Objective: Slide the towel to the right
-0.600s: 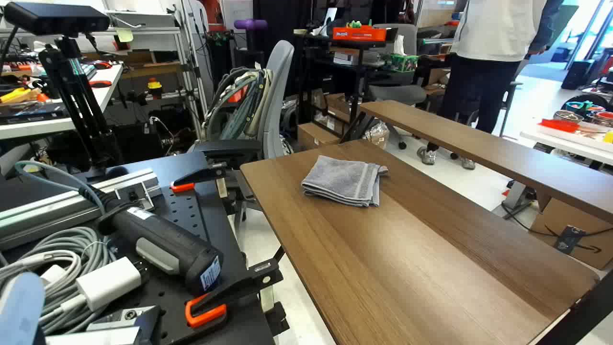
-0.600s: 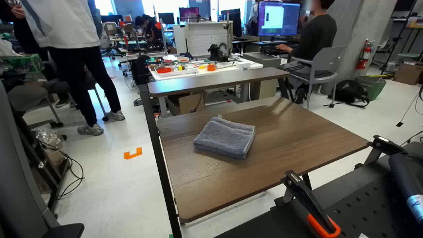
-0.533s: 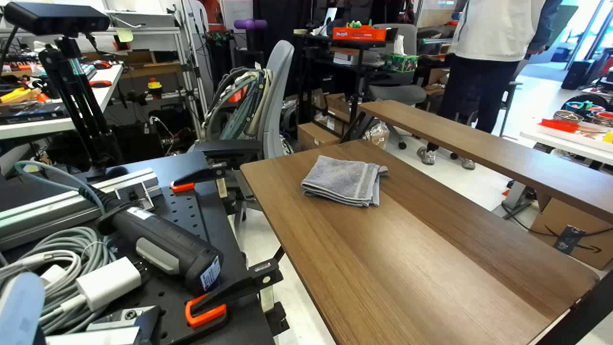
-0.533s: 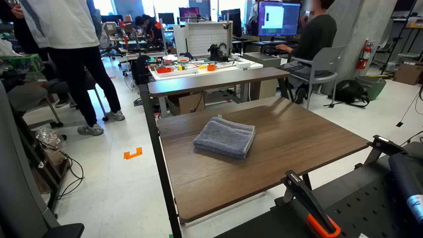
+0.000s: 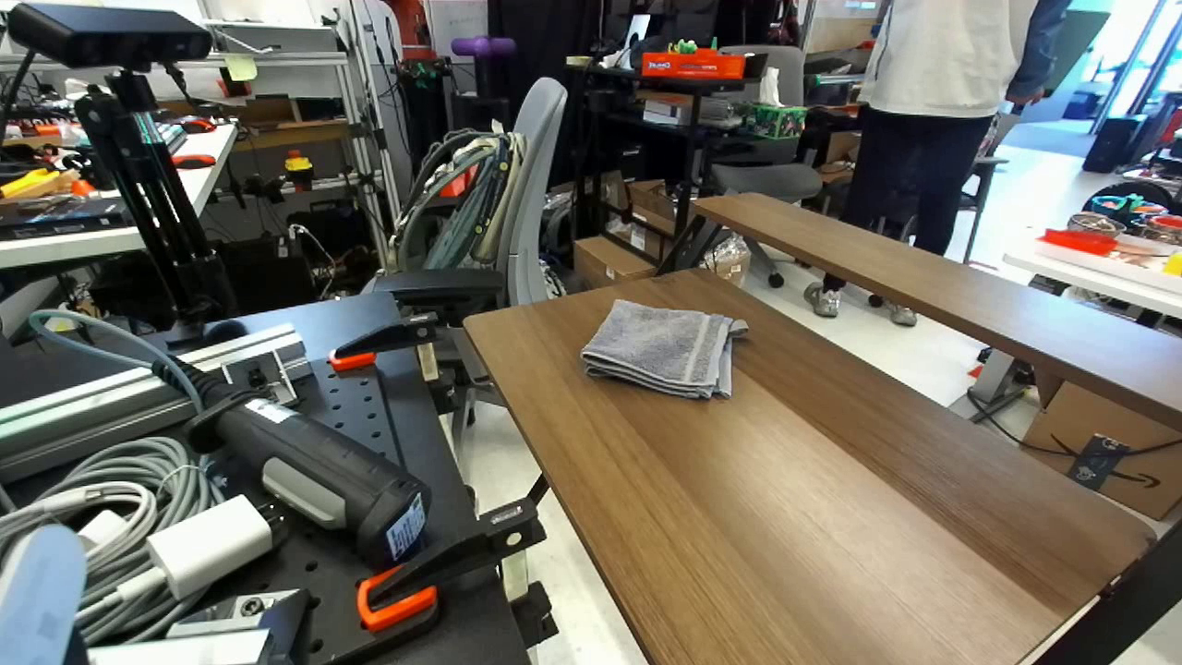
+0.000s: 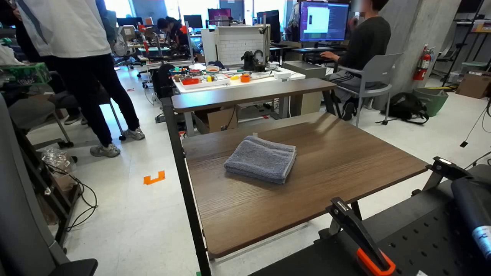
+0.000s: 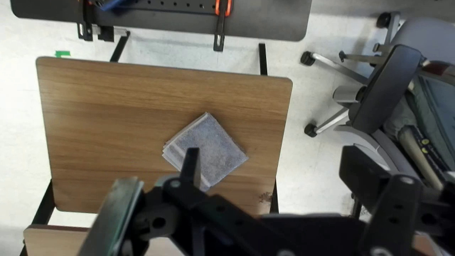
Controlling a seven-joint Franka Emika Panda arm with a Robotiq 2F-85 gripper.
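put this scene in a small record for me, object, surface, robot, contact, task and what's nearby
object: grey towel, folded, slightly rumpled
surface: wooden table, with a narrow raised shelf along one side
robot: gripper, open, holding nothing, seen only in the wrist view
contact: towel rests on the table; gripper apart from it
task: slide towel to the right; towel not gripped
nearby: black perforated bench with black-and-orange clamps; office chair
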